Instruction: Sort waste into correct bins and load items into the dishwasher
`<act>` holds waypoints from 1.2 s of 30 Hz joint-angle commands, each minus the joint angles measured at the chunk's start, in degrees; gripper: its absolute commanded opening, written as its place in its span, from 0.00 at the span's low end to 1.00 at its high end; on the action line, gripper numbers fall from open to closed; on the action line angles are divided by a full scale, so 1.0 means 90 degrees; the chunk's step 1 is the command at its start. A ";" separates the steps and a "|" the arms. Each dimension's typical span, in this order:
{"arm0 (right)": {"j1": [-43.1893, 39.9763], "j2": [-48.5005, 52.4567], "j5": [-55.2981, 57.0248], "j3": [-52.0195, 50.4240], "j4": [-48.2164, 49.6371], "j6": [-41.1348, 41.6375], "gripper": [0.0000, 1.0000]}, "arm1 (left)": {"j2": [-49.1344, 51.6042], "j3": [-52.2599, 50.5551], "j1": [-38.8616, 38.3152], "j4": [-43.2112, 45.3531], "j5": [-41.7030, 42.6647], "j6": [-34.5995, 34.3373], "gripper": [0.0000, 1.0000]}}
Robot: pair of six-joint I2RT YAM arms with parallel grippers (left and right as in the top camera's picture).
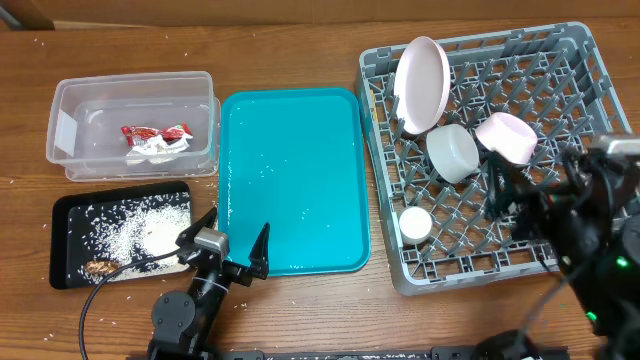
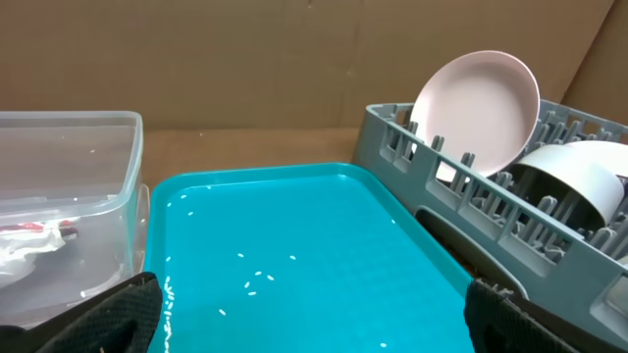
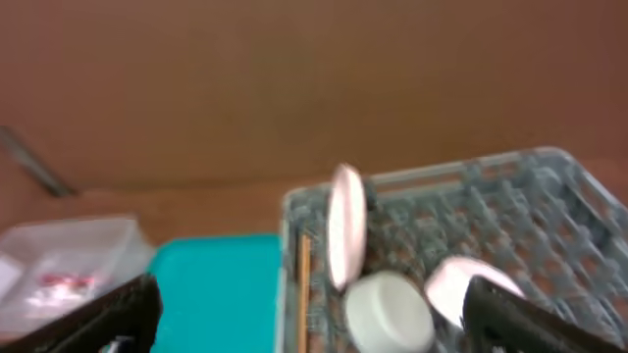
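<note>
The grey dish rack (image 1: 560,60) holds the whitish plate (image 1: 422,72) upright, the bowl (image 1: 455,152), the pink dish (image 1: 508,135) and the tiny cup (image 1: 414,224). The wrapper (image 1: 155,138) lies in the clear tub (image 1: 70,100). Rice (image 1: 140,225) and brown scraps (image 1: 100,267) lie in the black tray (image 1: 60,245). My left gripper (image 1: 233,240) is open and empty at the teal tray's front left corner. My right gripper (image 1: 530,195) is open and empty above the rack's front right.
The teal tray (image 1: 290,150) lies between the bins and the rack, with a few loose rice grains (image 2: 257,279) on it. A black cable runs from the left arm over the black tray to the table's front edge. The right wrist view is blurred.
</note>
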 commanded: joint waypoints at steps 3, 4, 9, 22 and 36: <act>-0.0780 -0.1987 -0.0508 -0.3657 0.1906 0.0000 1.00 | -0.0046 -0.0039 0.0015 0.0005 0.0068 -0.0041 1.00; -0.0780 -0.2463 -0.0508 -0.4252 0.2157 0.0000 1.00 | -0.0046 -0.0039 0.0015 0.0005 0.0068 -0.0041 1.00; -0.0780 -0.3779 -0.0483 -0.5785 0.2885 -0.0002 1.00 | -0.0046 -0.0039 0.0015 0.0005 0.0068 -0.0041 1.00; -0.0792 -0.4639 -0.0389 -0.7949 0.5117 -0.0002 1.00 | -0.0046 -0.0039 0.0015 0.0005 0.0068 -0.0041 1.00; -0.0792 -0.4639 -0.0389 -0.7949 0.5117 -0.0002 1.00 | -0.0046 -0.0039 0.0015 0.0005 0.0068 -0.0041 1.00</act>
